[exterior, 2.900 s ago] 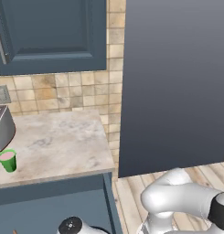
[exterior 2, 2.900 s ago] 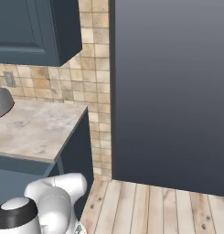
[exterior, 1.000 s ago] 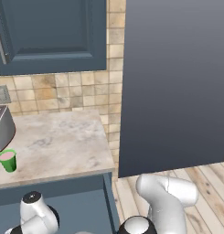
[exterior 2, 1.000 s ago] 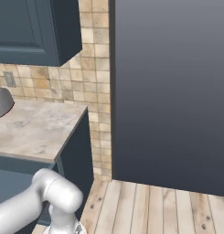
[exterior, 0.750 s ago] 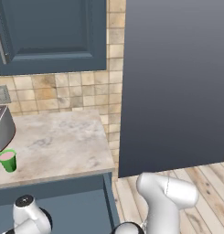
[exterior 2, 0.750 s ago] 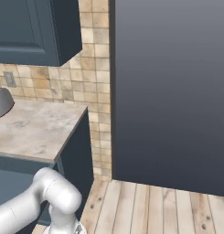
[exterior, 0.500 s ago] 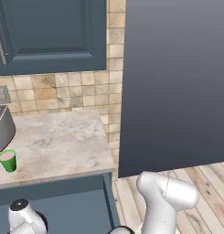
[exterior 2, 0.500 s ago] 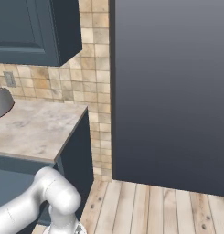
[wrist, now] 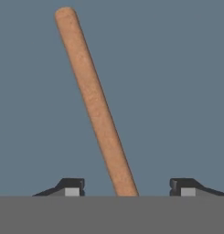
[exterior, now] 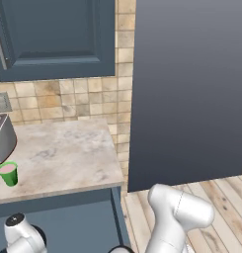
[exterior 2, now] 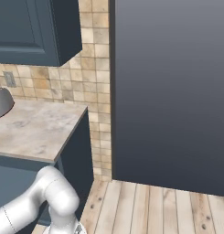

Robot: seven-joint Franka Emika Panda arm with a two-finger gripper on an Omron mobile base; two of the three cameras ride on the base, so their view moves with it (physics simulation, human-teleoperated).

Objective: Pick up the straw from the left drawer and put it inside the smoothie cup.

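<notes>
The straw [wrist: 97,107] lies between the parted fingertips of the end effector [wrist: 129,187], untouched, long axis running ahead across the left drawer [wrist: 177,91] floor

We see smoothie cup [exterior: 8,173] on counter [exterior: 68,153], frame left, just before toaster [exterior: 1,138]; straw [wrist: 96,107] lying in left drawer [wrist: 177,91].

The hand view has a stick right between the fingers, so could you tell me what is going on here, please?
The arm has reached down into the left drawer for the straw. In the hand view the straw lies on the drawer's blue floor, running between the two fingers, which stand apart on either side and do not touch it. The gripper is not yet holding it. The smoothie cup waits on the counter beside the toaster.
</notes>
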